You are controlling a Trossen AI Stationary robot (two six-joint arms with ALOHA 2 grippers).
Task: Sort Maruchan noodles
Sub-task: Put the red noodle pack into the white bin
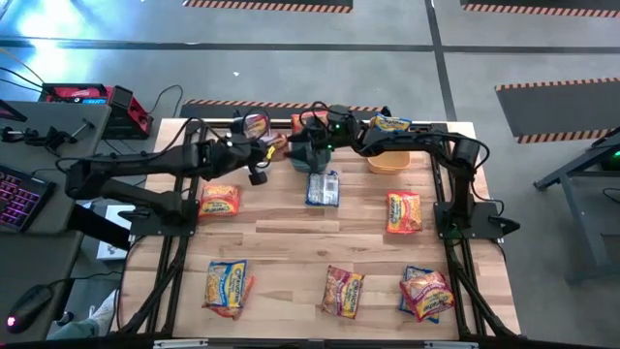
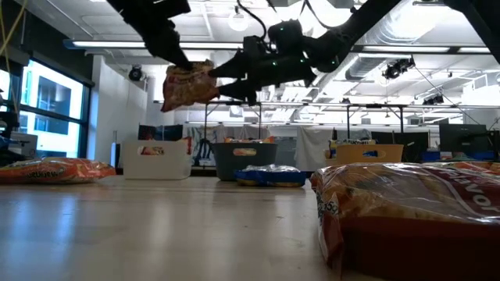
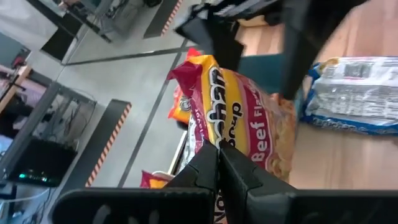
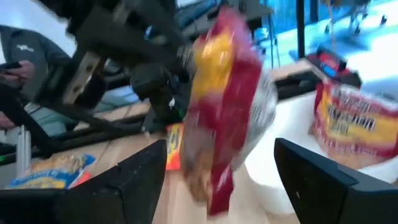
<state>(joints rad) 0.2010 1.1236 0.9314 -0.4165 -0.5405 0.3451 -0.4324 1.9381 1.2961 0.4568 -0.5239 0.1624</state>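
My left gripper (image 3: 217, 155) is shut on a pink-red and yellow Maruchan beef packet (image 2: 187, 84), held in the air near the table's far edge, over the white bin (image 2: 156, 160). My right gripper (image 4: 219, 149) is open. It reaches level from the right over the teal bin (image 1: 310, 155), its fingers standing either side of that packet (image 4: 227, 106) without a touch I can see. Other packets lie flat on the table: orange ones (image 1: 218, 201) (image 1: 403, 211) (image 1: 342, 291), a blue one (image 1: 323, 187), a blue-and-yellow one (image 1: 228, 286) and a pink-red one (image 1: 426, 291). My left gripper pinches the beef packet by its upper edge (image 3: 214, 140) between the two shut fingers. The fingers come slanting down from above and from the table's left. The packet is lifted clear and hangs tilted below the fingers (image 2: 178, 61).
Three bins stand in a row along the far edge: white, teal and orange (image 1: 387, 160), the orange one with a packet (image 1: 389, 124) in it. The two arms nearly meet over the bins. A large packet (image 2: 414, 211) lies close to the low camera.
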